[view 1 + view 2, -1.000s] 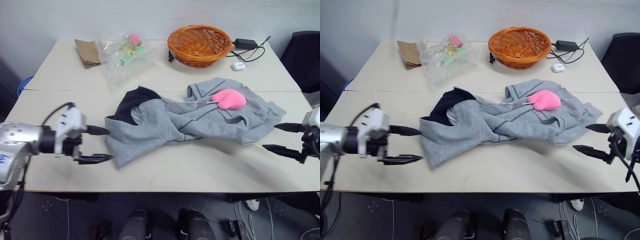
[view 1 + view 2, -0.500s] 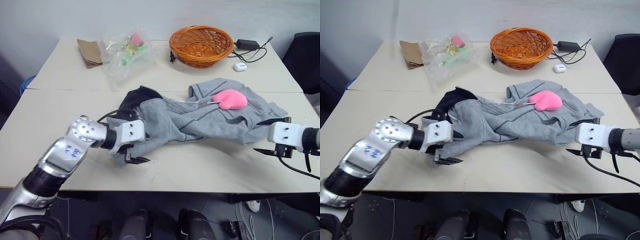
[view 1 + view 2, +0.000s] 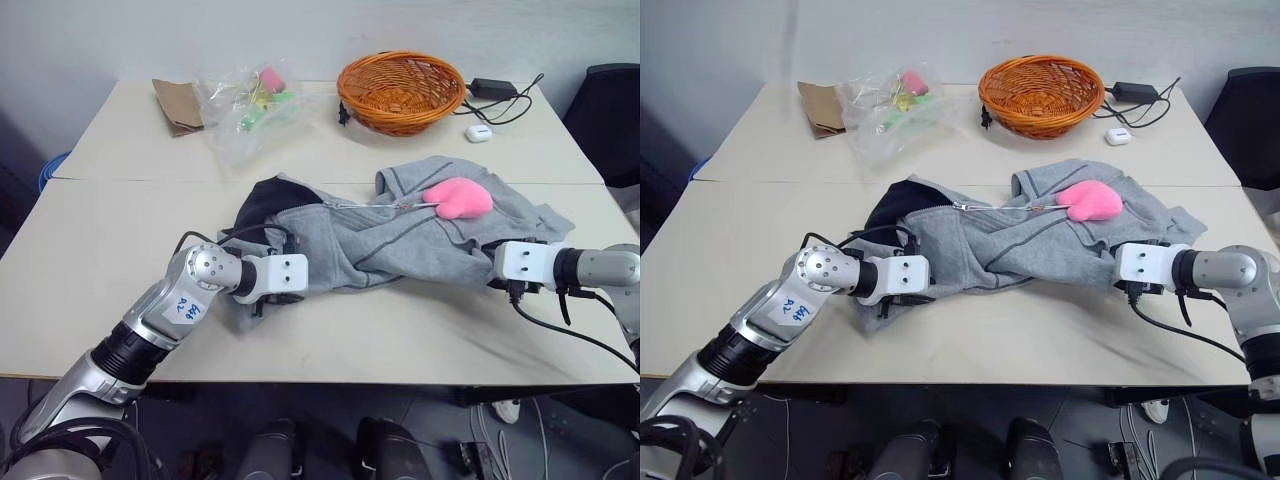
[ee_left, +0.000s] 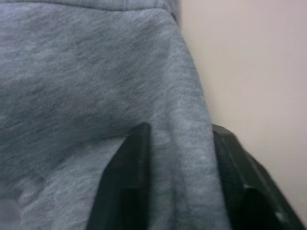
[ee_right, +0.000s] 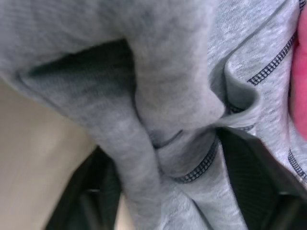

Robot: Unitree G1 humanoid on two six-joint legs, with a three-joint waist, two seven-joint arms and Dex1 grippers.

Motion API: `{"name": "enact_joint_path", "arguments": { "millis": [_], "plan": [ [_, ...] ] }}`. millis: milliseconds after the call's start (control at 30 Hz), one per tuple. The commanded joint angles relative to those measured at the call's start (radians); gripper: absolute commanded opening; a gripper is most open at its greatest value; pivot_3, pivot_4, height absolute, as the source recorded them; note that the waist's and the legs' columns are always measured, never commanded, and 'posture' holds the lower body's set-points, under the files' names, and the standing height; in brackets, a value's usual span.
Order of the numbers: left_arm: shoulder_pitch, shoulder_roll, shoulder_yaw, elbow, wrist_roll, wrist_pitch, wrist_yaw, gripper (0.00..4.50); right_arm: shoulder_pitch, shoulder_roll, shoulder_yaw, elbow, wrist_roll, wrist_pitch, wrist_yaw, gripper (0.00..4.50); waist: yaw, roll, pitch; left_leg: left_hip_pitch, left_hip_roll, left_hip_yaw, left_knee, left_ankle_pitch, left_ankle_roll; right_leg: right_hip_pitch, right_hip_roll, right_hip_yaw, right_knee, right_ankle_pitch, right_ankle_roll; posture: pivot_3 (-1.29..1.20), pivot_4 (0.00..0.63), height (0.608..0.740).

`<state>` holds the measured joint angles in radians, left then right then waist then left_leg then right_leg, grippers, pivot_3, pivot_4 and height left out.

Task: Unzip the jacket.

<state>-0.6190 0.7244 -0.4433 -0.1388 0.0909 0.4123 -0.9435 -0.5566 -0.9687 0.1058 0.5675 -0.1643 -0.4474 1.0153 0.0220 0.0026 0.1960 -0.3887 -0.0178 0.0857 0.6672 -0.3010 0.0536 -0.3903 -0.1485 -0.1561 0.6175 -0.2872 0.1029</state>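
The grey hooded jacket (image 3: 400, 235) lies crumpled across the middle of the near surface (image 3: 110, 230), its black-lined hood (image 3: 262, 200) turned toward the robot's left and the rest of the body bunched toward the right. A silver zipper (image 3: 365, 204) runs along the top of the heap to a pink plush charm (image 3: 458, 197) that rests on the cloth near the right end.

The left claw (image 3: 285, 290) has its tip buried in the jacket's near left edge, just below the hood. In the left wrist view its two black fingers (image 4: 125, 184) stand on either side of a raised fold of grey fabric (image 4: 180, 158), closing on it, with bare surface showing beyond the hem.

The right claw (image 3: 490, 268) is pressed into the jacket's near right edge, below and to the right of the charm. In the right wrist view its fingers (image 5: 254, 179) sit apart around a thick bundle of folded cloth with a dark stitched seam (image 5: 199, 165); the fabric fills the gap between them, and a strip of the pink charm shows at the edge.

On the far surface stand an orange wicker basket (image 3: 400, 90), a clear plastic bag (image 3: 245, 110) of small coloured items, a brown paper bag (image 3: 178, 104), a black power adapter (image 3: 490, 88) with cable, and a small white case (image 3: 477, 132).
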Motion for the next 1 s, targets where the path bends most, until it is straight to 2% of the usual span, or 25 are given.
{"name": "enact_joint_path", "arguments": {
  "millis": [33,100,133,167,233,300,367,467,567,700,833,1000],
  "plan": [
    [0.019,0.025,0.034,-0.018,0.013,-0.001,-0.015,0.38,-0.017,0.005,-0.002,0.021,-0.002,-0.031,-0.019,1.69,0.0,0.0,0.0,0.0,0.0,0.0,0.0,0.0,0.0,0.0,0.0,0.0,0.0,0.0,0.0,0.0,0.15,0.74],
    [0.034,0.041,0.051,-0.03,0.009,-0.005,-0.026,0.0,-0.009,0.001,0.001,0.012,0.007,-0.04,-0.003,1.08,-0.001,0.0,0.0,0.0,0.0,0.0,0.0,0.0,0.0,0.0,0.0,0.0,0.0,0.0,0.0,0.0,0.15,0.74],
    [0.04,0.048,0.059,-0.033,0.006,-0.007,-0.031,0.0,-0.003,-0.003,0.002,0.002,0.014,-0.043,0.009,0.64,-0.001,0.0,0.0,0.0,0.0,0.0,0.0,0.0,0.0,0.0,0.0,0.0,0.0,0.0,0.0,0.0,0.15,0.74],
    [0.047,0.058,0.07,-0.034,0.004,-0.012,-0.037,0.0,0.01,-0.006,-0.001,-0.022,0.033,-0.036,0.033,0.42,-0.002,0.0,0.0,0.0,0.0,0.0,0.0,0.0,0.0,0.0,0.0,0.0,0.0,0.0,0.0,0.0,0.15,0.74],
    [0.06,0.119,0.107,0.009,0.003,-0.077,-0.065,0.0,0.087,-0.016,-0.024,-0.193,0.164,0.105,0.139,0.07,-0.005,0.0,0.0,0.0,0.001,0.0,-0.001,0.0,0.0,0.0,0.0,0.0,0.0,0.0,-0.001,0.0,0.15,0.74],
    [0.064,0.166,0.127,0.056,0.002,-0.149,-0.094,0.0,0.155,-0.032,-0.041,-0.339,0.255,0.228,0.204,0.07,-0.008,0.0,0.0,0.0,0.003,-0.001,0.0,-0.001,-0.001,0.0,0.001,0.0,0.0,-0.001,-0.001,0.0,0.15,0.74],
    [0.06,0.223,0.152,0.155,-0.025,-0.297,-0.161,0.0,0.26,-0.067,-0.058,-0.536,0.362,0.375,0.259,0.07,-0.007,0.001,0.001,0.001,0.004,0.0,0.0,-0.001,-0.003,0.0,0.002,0.0,0.0,-0.001,-0.002,0.0,0.15,0.74],
    [0.036,0.257,0.175,0.297,-0.049,-0.479,-0.235,0.0,0.376,-0.101,-0.091,-0.737,0.467,0.525,0.292,0.07,-0.005,0.001,0.0,0.001,0.005,0.0,0.0,-0.002,-0.003,-0.001,0.001,0.0,0.001,-0.002,-0.003,0.0,0.15,0.74],
    [-0.022,0.289,0.156,0.504,0.003,-0.723,-0.275,0.0,0.49,-0.12,-0.118,-0.951,0.581,0.674,0.28,0.07,0.002,0.001,0.0,0.001,0.004,0.0,0.001,-0.003,-0.003,-0.001,0.001,-0.001,0.001,-0.002,-0.003,0.0,0.15,0.74],
    [-0.071,0.297,0.133,0.69,0.032,-0.937,-0.329,0.0,0.586,-0.101,-0.136,-1.141,0.65,0.811,0.203,0.07,0.003,0.0,0.0,0.0,0.005,0.0,0.001,-0.003,-0.003,-0.001,0.0,-0.002,0.001,-0.002,-0.003,0.0,0.15,0.74],
    [-0.045,0.321,0.142,0.751,0.002,-0.998,-0.41,0.0,0.657,-0.083,-0.154,-1.234,0.688,0.896,0.135,0.07,0.0,0.0,0.0,0.001,0.005,0.002,0.001,-0.005,-0.002,-0.002,-0.001,-0.002,0.001,-0.002,-0.003,0.0,0.15,0.74],
    [0.16,0.435,0.184,0.525,-0.148,-0.777,-0.584,0.0,0.733,-0.079,-0.184,-1.286,0.662,0.916,0.069,0.07,-0.023,0.0,0.0,0.003,0.006,0.005,0.0,-0.006,-0.002,-0.002,0.0,-0.001,0.001,-0.002,-0.003,0.0,0.15,0.74]
  ]
}}
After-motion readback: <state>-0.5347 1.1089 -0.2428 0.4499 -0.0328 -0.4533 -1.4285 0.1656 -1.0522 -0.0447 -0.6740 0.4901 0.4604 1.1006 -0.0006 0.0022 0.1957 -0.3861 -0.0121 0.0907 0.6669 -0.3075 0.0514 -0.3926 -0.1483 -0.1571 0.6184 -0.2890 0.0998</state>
